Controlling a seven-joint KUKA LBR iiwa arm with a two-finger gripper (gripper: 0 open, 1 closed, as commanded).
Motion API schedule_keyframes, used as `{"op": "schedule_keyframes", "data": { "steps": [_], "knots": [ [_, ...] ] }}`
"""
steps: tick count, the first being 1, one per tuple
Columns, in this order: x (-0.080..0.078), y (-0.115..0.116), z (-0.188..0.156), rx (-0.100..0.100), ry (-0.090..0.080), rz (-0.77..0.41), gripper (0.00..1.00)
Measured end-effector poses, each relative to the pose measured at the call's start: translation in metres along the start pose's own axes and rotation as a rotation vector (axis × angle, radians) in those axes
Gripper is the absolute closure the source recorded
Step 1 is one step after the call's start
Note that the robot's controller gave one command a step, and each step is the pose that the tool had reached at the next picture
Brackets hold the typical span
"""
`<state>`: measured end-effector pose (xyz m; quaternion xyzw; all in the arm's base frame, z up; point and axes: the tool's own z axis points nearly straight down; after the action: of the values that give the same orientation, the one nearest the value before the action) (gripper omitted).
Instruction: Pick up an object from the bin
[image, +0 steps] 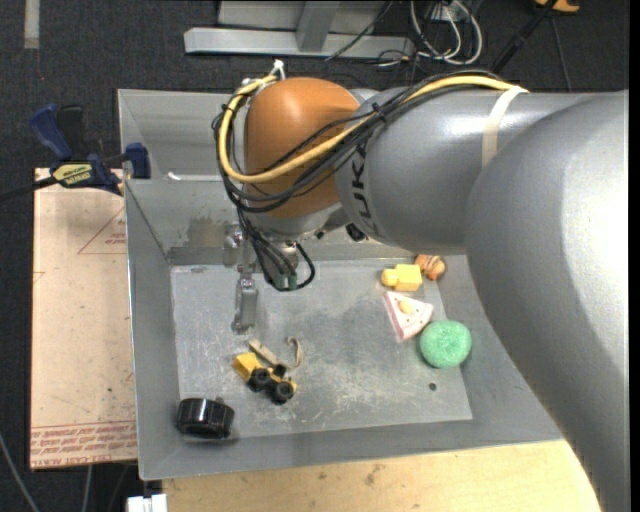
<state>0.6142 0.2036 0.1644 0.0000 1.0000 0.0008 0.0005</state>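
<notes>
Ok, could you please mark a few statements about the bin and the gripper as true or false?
1. The green ball lies beside the white wedge. True.
2. The gripper is over the yellow block. False: it hangs left of centre; the block lies on the right.
3. The black ring lies near the bin's front-left corner. True.
4. The toy car is red. False: it is yellow and black.

1 camera, set high over the bin (340, 392), looking down at it and tilted somewhat from 1 side. Close enough that the bin takes most of the view; the arm (500, 180) enters from the right, covering the upper right.
</notes>
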Motion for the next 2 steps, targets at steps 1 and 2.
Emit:
{"op": "schedule_keyframes", "data": {
  "steps": [1, 2],
  "knots": [
    [0.08, -0.043, 0.01, 0.0, 0.0, -0.022, 0.0],
    [0.113, -0.053, 0.013, 0.001, 0.002, -0.075, 0.0]
  ]
}}
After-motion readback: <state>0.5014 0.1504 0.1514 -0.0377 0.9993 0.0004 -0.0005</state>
